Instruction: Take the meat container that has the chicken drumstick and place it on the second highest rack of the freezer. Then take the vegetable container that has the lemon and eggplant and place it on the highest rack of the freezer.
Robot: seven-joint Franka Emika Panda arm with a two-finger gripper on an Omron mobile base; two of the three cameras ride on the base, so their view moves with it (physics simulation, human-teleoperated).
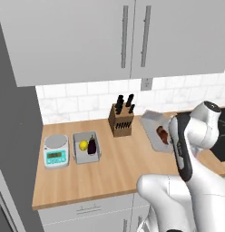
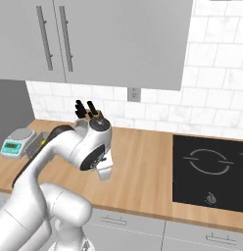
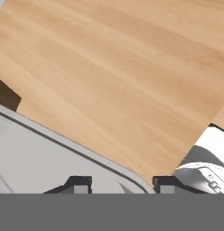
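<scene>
On the wooden bench [image 1: 119,167], going left to right in the left base view, a small kitchen scale [image 1: 56,151] sat near the left edge, with the vegetable container [image 1: 86,147] just beside it holding the lemon [image 1: 83,145] and the eggplant [image 1: 92,146] side by side. A knife block [image 1: 121,118] stood against the back edge near the middle, and to its right the meat container [image 1: 154,130] appeared tilted, its far end raised off the bench, with the chicken drumstick [image 1: 163,135] inside next to the arm's wrist. The grey side of what was probably the freezer [image 1: 14,149] rose beyond the bench's left edge. In the hand view the claw [image 3: 119,184] showed two dark fingertips [image 3: 79,182] set apart over the container's pale rim and floor, bare bench wood beyond. It seemed to be gripping that tray by its near rim, since the tray hung tilted, though the contact itself was hidden. The first step appeared to be in hand: carrying the meat tray. The next move would likely call for swinging it left past the knife block and the vegetable container toward the freezer, keeping it level enough that the drumstick would not slide out.
</scene>
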